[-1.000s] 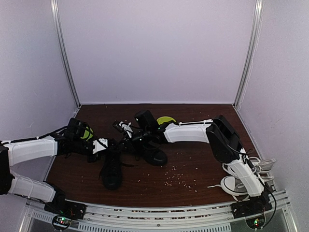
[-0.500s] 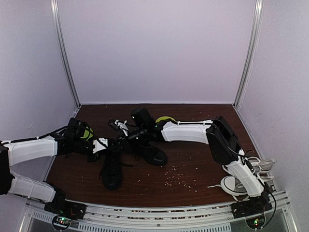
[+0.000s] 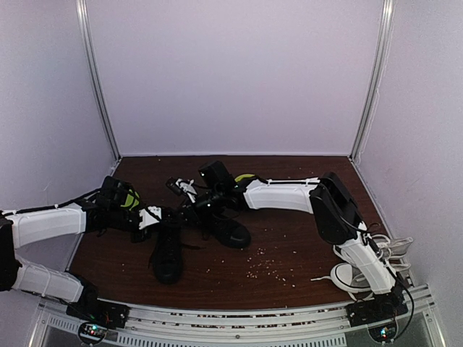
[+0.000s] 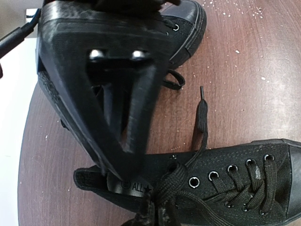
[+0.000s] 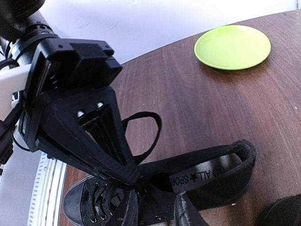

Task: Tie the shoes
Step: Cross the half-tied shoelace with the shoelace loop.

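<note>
The left gripper [image 4: 126,156] is resting closed at the laces of the near black sneaker [image 3: 168,256] at the table's [image 3: 311,217] 8 o'clock, the right gripper [image 5: 155,212] is hovering part-open above it, and the far black sneaker [image 3: 231,231] is lying at its 2 o'clock.

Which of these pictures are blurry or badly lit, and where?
Top view: dim, the shoes nearly merge with the dark table. Left wrist view: eyelets sharp, bottom edge blurred. Right wrist view: wall washed out, plate sharp, its own fingers out of focus.
</note>
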